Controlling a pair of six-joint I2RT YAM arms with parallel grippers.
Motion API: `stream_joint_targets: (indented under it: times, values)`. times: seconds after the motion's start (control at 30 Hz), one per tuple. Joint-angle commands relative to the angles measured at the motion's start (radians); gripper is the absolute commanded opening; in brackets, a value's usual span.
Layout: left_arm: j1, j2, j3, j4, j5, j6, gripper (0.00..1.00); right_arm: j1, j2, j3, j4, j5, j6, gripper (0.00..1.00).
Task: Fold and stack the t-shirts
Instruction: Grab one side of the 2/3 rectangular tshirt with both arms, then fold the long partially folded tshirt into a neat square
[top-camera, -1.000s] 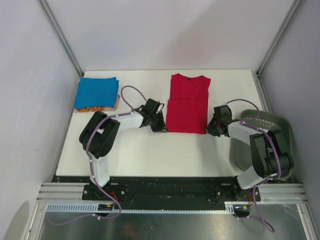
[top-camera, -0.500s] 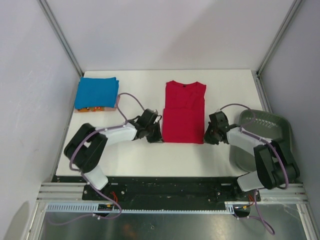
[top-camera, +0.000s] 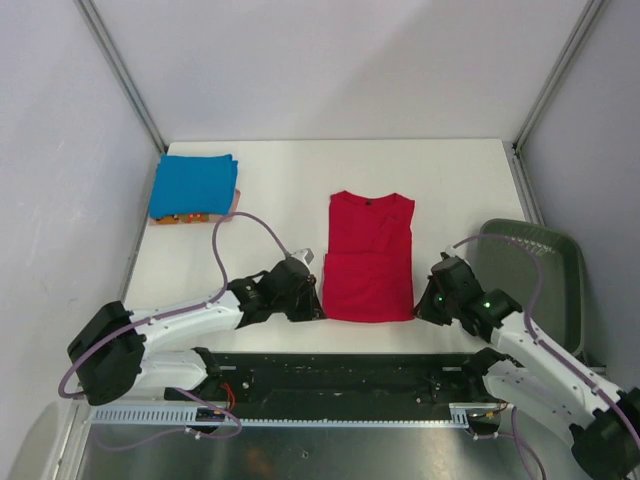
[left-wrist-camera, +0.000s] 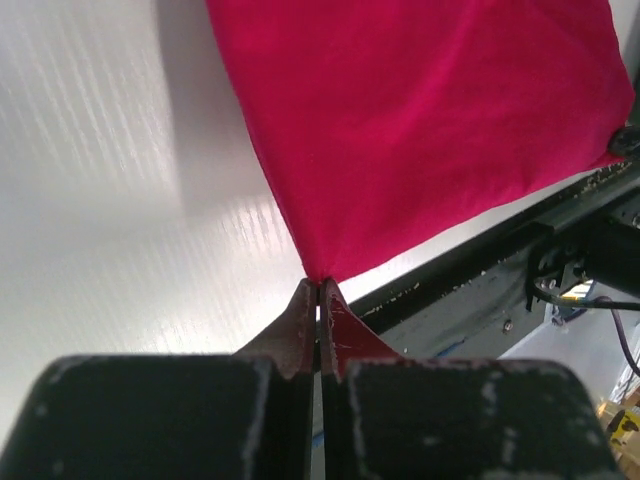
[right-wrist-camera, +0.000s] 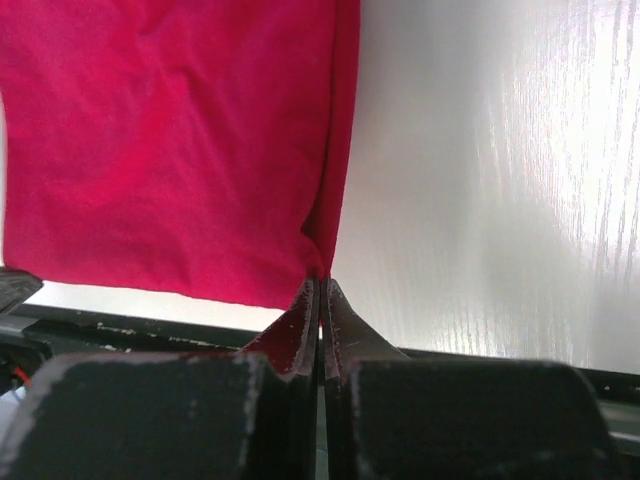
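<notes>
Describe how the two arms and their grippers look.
Both the left arm and right arm have pale grey links, black joints and a loose lilac cable looped alongside. Small green lights glow near the right wrist. The left gripper and right gripper are black and scuffed, tapering to thin tips.

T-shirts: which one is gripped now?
The red t-shirt, near corners pinched by left gripper and right gripper; the blue t-shirt lies folded, far left, ungripped.
</notes>
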Motion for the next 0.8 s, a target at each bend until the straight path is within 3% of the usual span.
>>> stream_joint_targets:
  times: [0.0,0.2,0.33,0.77]
  values:
    - [-0.027,-0.063,-0.008,-0.03,-0.086,-0.053,0.0,0.008,-0.095,0.002,-0.106,0.006,0.043,0.0]
    - [-0.017,-0.078,0.068,-0.066,-0.164,-0.025,0.0,0.009,-0.059,0.061,-0.085,0.053,0.022,0.0]
    - [0.053,-0.03,0.158,-0.068,-0.14,0.03,0.0,-0.015,0.032,0.146,-0.071,0.096,-0.019,0.0]
    - [0.218,0.289,0.578,-0.066,-0.071,0.154,0.0,-0.275,0.439,0.518,0.125,0.011,-0.181,0.0]
